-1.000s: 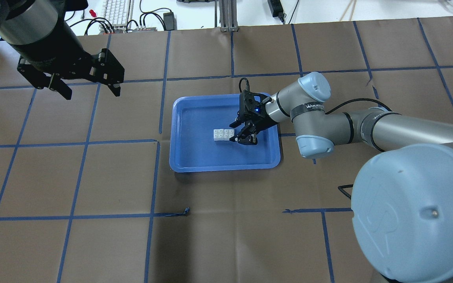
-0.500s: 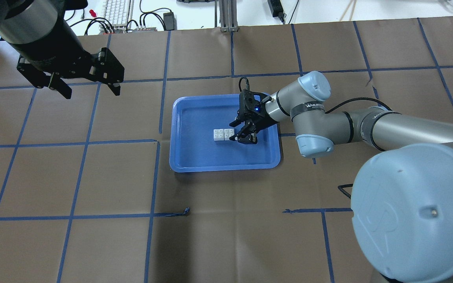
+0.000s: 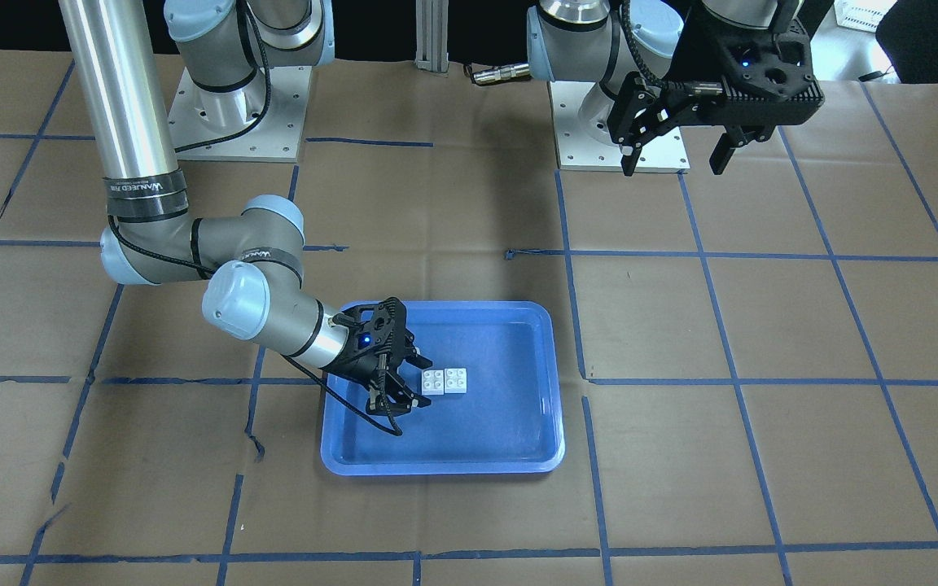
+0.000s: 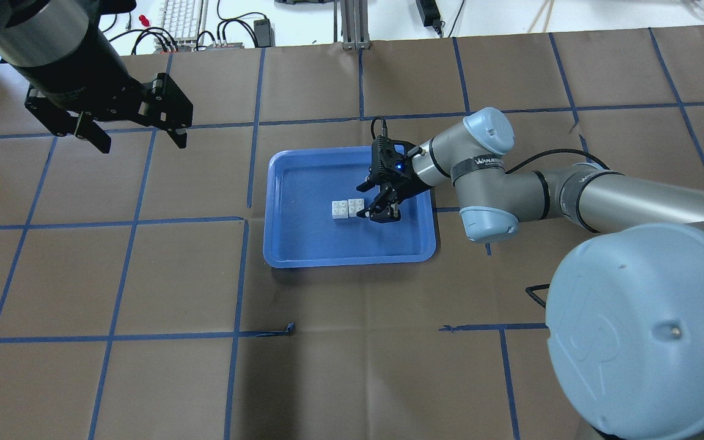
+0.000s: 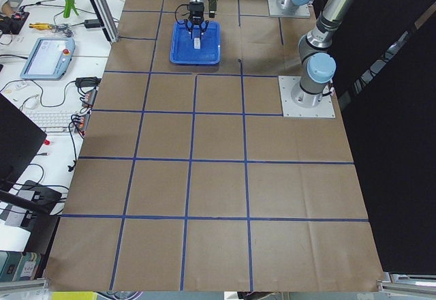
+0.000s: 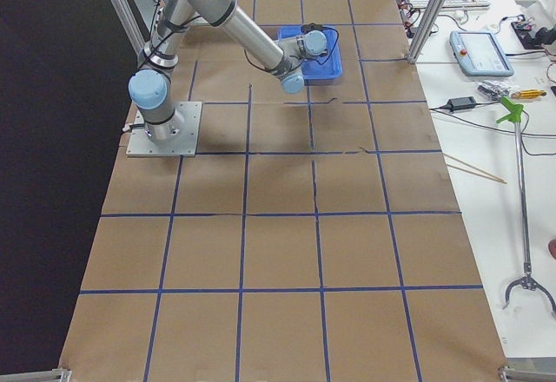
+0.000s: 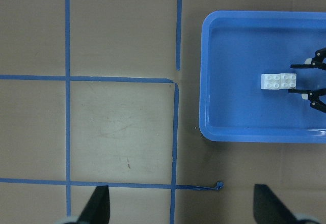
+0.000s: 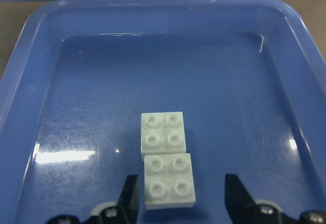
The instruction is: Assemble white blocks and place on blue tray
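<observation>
Sitting studs-up, the white blocks (image 8: 165, 158) touched in the blue tray (image 8: 30, 81). The right gripper (image 4: 369, 201) and left gripper (image 4: 142, 145) gaped, empty.

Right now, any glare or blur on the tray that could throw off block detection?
Right wrist view: white glare streaks on the tray floor beside the blocks, which are sharp. Left wrist view: soft, studs faint. Overhead view: even light, no glare. Side views: blocks too small to judge.

Overhead and front views face each other; both wrist views look down onto the blue tray (image 4: 349, 258).
</observation>
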Controlling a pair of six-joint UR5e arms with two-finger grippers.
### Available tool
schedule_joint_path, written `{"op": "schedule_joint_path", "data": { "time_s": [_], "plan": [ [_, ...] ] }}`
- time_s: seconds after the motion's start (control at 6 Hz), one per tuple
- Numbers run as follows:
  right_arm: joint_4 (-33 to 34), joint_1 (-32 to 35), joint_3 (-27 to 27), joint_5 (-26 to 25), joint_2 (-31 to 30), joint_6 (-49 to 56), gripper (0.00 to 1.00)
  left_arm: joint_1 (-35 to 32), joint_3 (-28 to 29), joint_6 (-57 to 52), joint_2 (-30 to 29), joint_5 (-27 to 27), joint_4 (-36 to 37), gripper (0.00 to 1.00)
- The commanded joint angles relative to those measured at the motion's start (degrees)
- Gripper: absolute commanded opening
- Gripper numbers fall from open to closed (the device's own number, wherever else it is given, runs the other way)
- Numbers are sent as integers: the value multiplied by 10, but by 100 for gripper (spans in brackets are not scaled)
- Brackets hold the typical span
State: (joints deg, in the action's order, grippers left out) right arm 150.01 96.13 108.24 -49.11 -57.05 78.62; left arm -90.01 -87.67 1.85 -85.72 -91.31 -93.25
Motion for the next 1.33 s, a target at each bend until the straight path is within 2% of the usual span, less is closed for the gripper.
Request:
{"op": "schedule_joint_path", "data": {
  "time_s": [0.0, 0.17, 0.33, 0.67, 0.83, 1.17],
  "plan": [
    [-10, -2, -33, -12, -23, -75, 100, 0, 0, 0, 2, 0, -1, 99],
    [-55, -2, -50, -49, -55, -106, 100, -2, 0, 0, 2, 0, -1, 99],
    [-133, -6, -58, -82, -105, -122, 100, -2, 0, 0, 2, 0, -1, 99],
    [-315, -23, -86, -220, -210, -227, 100, -2, 1, 0, 3, 0, -1, 99],
    [-386, -44, -107, -264, -239, -289, 100, -3, -1, 0, 5, 0, -1, 99],
    [-551, -67, -181, -360, -277, -569, 100, -3, -2, -1, 3, 1, 0, 99]
  ]
}}
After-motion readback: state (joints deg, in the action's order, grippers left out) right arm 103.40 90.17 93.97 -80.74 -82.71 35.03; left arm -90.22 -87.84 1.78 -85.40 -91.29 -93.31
